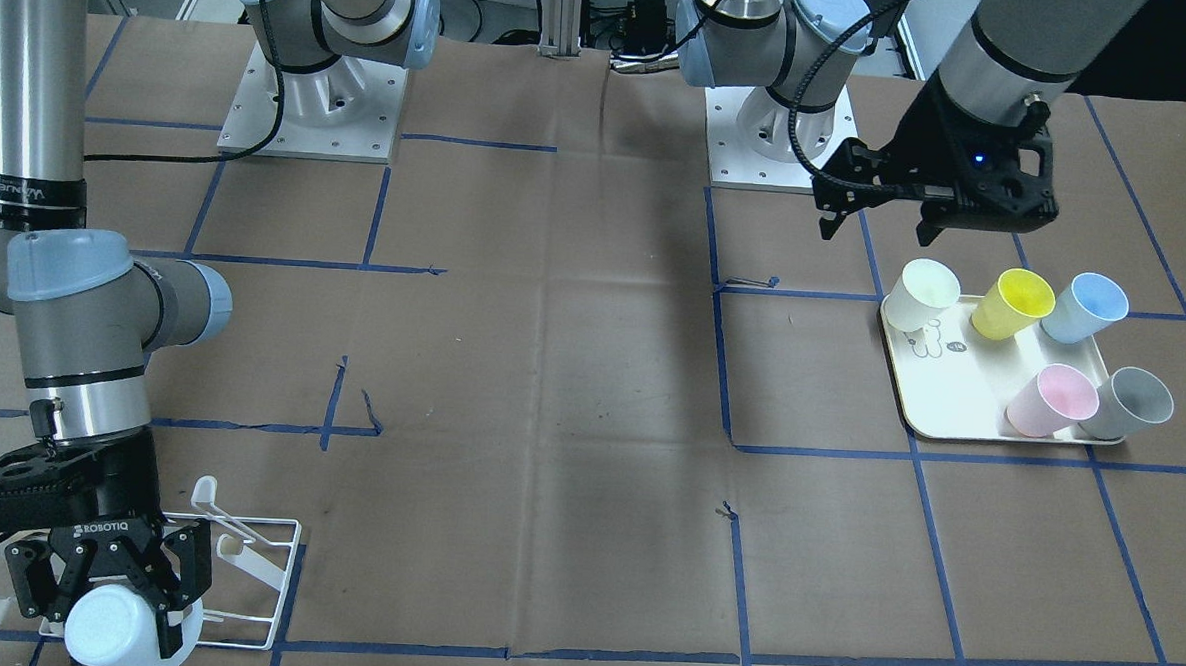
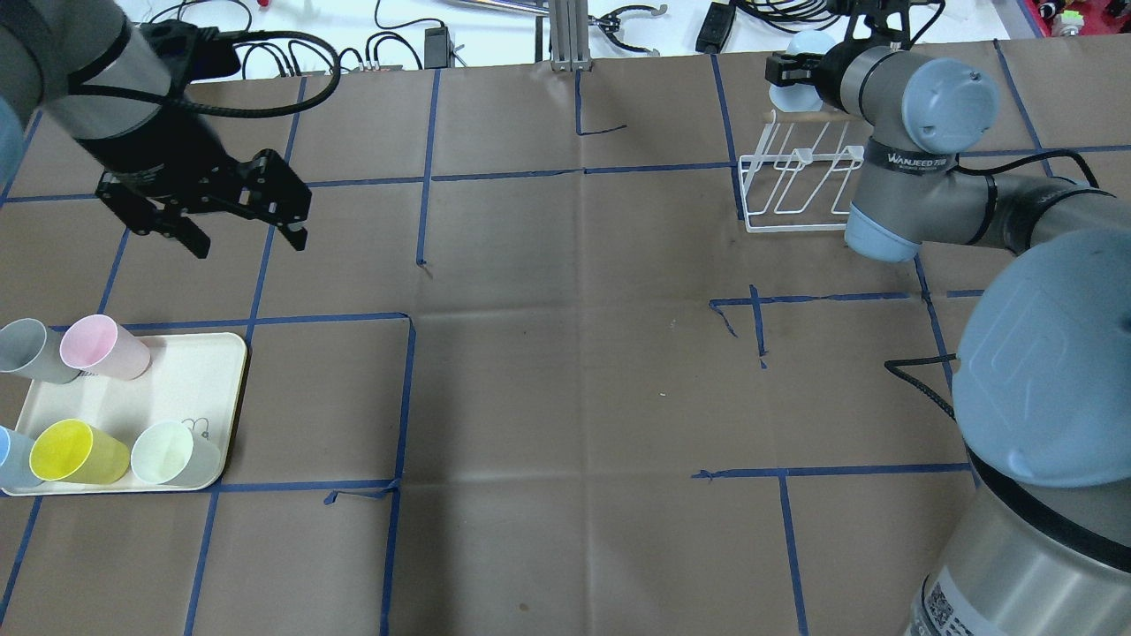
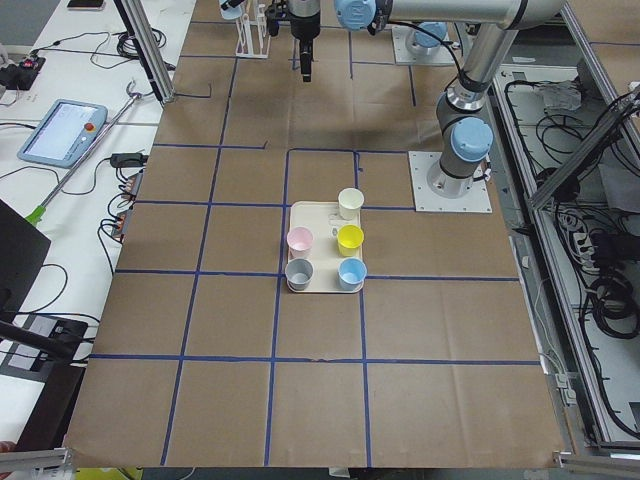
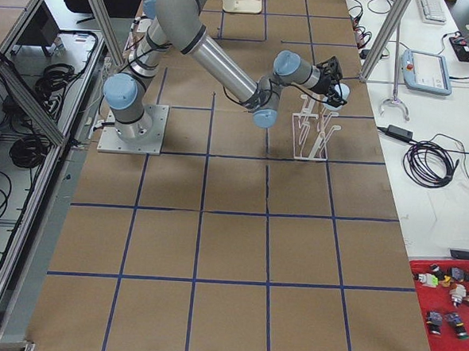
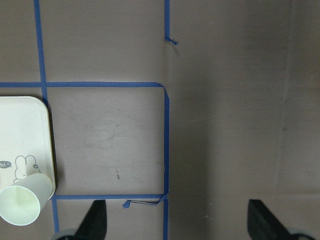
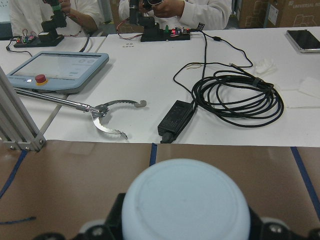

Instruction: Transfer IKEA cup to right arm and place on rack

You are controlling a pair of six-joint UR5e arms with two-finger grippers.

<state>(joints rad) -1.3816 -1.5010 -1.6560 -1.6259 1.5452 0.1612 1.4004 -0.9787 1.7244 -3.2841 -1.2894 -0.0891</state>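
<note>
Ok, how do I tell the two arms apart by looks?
Both are silver tubes with pale blue joint caps and black two-finger grippers. The right arm has a thin black cable, a WANJEED band and ROBOTIQ lettering on the right gripper. The left arm carries a thick ribbed black hose; the left gripper shows a small blue light.

We see a cream tray (image 3: 310,216) mid-table, on it a cream cup (image 3: 350,203), pink cup (image 3: 300,239), yellow cup (image 3: 350,238), grey cup (image 3: 300,271), blue cup (image 3: 351,272), left arm's base (image 3: 452,186) near
</note>
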